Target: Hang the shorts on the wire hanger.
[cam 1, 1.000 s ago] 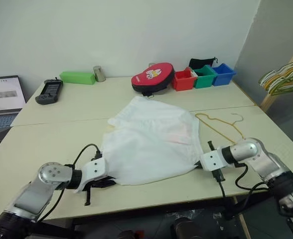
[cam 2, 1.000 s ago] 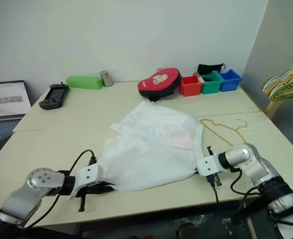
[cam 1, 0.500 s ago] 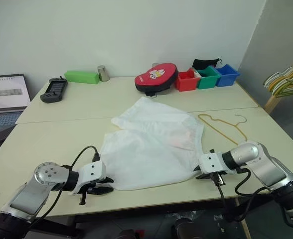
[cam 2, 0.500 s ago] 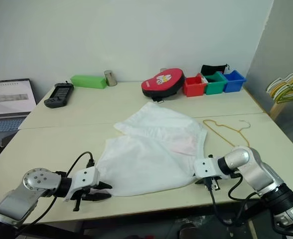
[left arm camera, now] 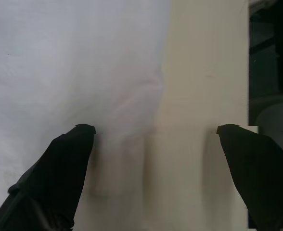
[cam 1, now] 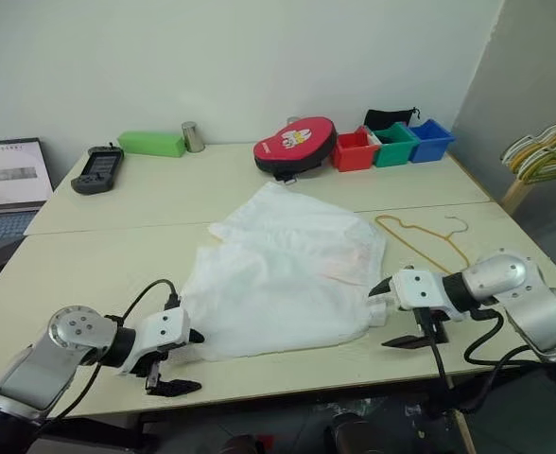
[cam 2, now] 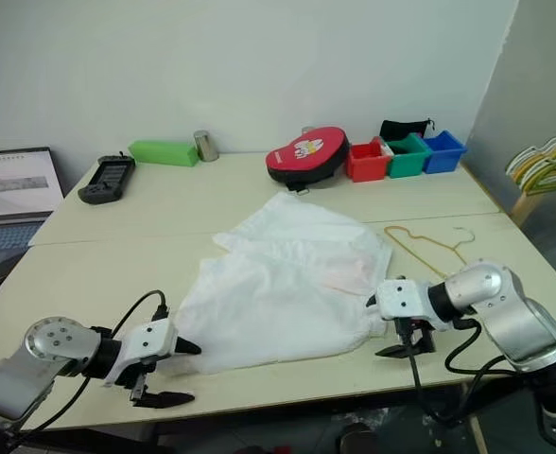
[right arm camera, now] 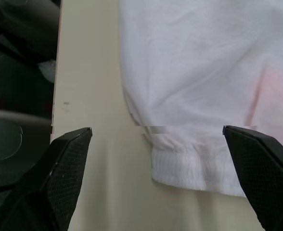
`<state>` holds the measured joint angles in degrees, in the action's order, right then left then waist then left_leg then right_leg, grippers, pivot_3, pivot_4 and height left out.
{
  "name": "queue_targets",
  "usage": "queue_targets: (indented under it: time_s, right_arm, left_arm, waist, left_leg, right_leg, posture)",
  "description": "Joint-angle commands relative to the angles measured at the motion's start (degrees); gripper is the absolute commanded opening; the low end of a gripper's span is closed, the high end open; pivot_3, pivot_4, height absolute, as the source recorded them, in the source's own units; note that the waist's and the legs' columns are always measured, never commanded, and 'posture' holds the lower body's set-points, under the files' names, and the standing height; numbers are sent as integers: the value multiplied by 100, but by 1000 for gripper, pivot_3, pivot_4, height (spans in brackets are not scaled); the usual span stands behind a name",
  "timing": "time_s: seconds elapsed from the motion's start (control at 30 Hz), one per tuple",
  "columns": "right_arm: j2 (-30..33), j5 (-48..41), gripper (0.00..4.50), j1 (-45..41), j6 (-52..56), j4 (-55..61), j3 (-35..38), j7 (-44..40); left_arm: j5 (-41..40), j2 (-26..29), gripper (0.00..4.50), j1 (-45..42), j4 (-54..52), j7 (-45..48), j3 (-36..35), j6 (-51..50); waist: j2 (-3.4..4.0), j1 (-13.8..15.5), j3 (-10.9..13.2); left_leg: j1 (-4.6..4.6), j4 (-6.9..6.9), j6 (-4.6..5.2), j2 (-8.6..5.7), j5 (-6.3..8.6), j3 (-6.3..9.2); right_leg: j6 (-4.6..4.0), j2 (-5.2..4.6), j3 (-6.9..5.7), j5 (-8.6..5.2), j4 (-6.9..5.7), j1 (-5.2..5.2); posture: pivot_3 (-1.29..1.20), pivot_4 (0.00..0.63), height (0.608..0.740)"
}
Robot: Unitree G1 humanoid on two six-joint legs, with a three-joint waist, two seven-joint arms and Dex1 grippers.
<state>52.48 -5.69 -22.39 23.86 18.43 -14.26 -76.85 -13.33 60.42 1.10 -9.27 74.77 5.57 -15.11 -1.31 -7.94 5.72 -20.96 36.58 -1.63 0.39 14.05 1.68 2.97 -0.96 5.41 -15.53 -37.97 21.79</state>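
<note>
The white shorts point(cam 1: 287, 279) lie spread flat on the cream table point(cam 1: 117, 255), with a faint pink mark near their right side. The thin tan wire hanger point(cam 1: 420, 241) lies flat just to the right of them, its hook pointing away from me. My left gripper point(cam 1: 185, 361) is open at the shorts' near left corner, one finger touching the fabric edge point(left arm camera: 74, 62). My right gripper point(cam 1: 389, 315) is open just above the near right corner, where the gathered waistband point(right arm camera: 194, 175) lies between its spread fingers. Neither holds anything.
A red pouch point(cam 1: 292, 147), red, green and blue bins point(cam 1: 391, 147), a green box point(cam 1: 152, 144), a metal cup point(cam 1: 193, 137) and a black controller point(cam 1: 94, 170) line the far side. A laptop point(cam 1: 8, 184) sits far left. A bunch of hangers point(cam 1: 543, 151) hangs at right.
Both grippers have opened and let go of the shorts' near edge. The right gripper has risen and drawn back a little. The shorts now lie loose on the table.
</note>
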Motion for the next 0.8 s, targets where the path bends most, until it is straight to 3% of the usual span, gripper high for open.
queue_targets:
  time_s: [0.03, 0.17, 0.33, 0.5, 0.63, 0.7, 0.8]
  right_arm:
    - [98, -245, 4500, -49, 587, -13, 364, 202]
    - [131, -407, 4500, -207, 1106, -360, 601, 398]
    - [-28, -329, 4500, -1093, 2410, -2012, 1031, 1329]
    - [-141, 56, 4500, -2098, 2373, -4157, 964, 2035]
    - [-245, 470, 4500, -2847, 1662, -5948, 771, 2346]
    - [-321, 633, 4500, -3113, 1391, -6757, 669, 2332]
    - [-456, 808, 4500, -3368, 950, -7688, 598, 2365]
  left_arm:
    - [-514, 80, 4424, -157, -530, 159, -247, -547]
    - [-1041, 0, 4424, -455, -835, 183, -353, -1184]
    - [-1166, -1069, 4424, -1806, -670, -853, -269, -1614]
    - [-783, -1949, 4424, -2719, -649, -1622, 97, -1633]
    - [-545, -2775, 4424, -3149, -729, -2197, 536, -1462]
    - [-400, -3127, 4424, -3202, -658, -2343, 772, -1357]
    - [-138, -3509, 4424, -3178, -569, -2528, 1141, -1182]
  waist:
    - [-14, -1, 9]
    - [-21, -2, 12]
    - [-20, -3, 16]
    - [-28, -47, 11]
    - [-11, -160, 2]
    - [-7, -200, 0]
    - [0, -277, -5]
  left_leg:
    - [0, 1, 0, 1, 0, -1]
    - [-1, 6, 0, -1, 0, -13]
    - [-3, 23, 0, -4, 0, -26]
    - [-10, 36, 0, -22, 0, -33]
    - [-36, 29, 18, -58, 11, -32]
    - [-93, 40, 17, -67, 10, -30]
    - [-93, 39, 18, -74, 11, -27]
  right_leg:
    - [0, 0, 1, 0, 0, 0]
    - [0, -2, 8, 0, 1, 0]
    - [4, 1, 5, 2, -2, -4]
    - [64, 0, 21, 40, 21, -21]
    - [66, 0, 25, 38, 21, 1]
    - [55, -8, 25, 58, 19, 51]
    - [60, -14, 29, 62, 21, 49]
  posture:
    - [-95, 45, 740]
    - [-95, 45, 740]
    - [-140, 41, 740]
    - [-158, 39, 740]
    - [-166, 31, 740]
    - [-161, 26, 740]
    - [-158, 27, 740]
